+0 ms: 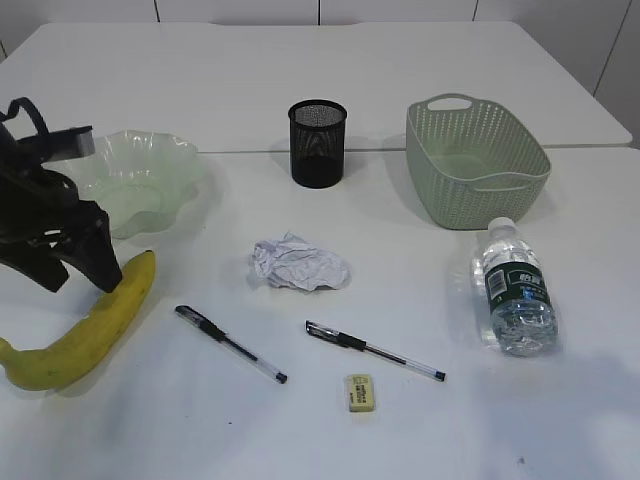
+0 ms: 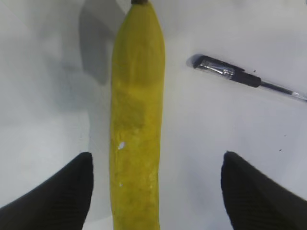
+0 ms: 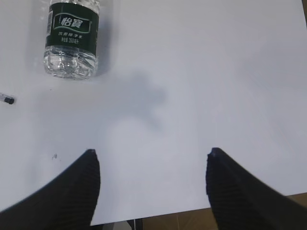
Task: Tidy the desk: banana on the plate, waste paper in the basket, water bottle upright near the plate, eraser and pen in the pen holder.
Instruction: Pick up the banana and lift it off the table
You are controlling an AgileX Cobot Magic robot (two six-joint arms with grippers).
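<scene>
White bench point(image 1: 420, 60), white panelled wall behind; nothing tidied yet. Left claw point(image 2: 156, 191) is spread wide and empty, straddling the banana point(image 2: 136, 120): in the left wrist view the fruit runs lengthwise between the fingers point(image 2: 57, 196), nearer the left one, with clear gaps on both sides. In the exterior view the claw sits over the banana's upper end, plate point(image 1: 135, 180) just behind it. The banana is judged soft, bruisable, moderately heavy and curved with smooth skin; a hold across the thick mid-body with light squeeze is advised, and some shift toward the middle looks needed to avoid droop. Right claw point(image 3: 153, 187) is likewise open with nothing held, over bare bench, water bottle point(image 3: 72, 38) lying ahead and to its left, well apart.
</scene>
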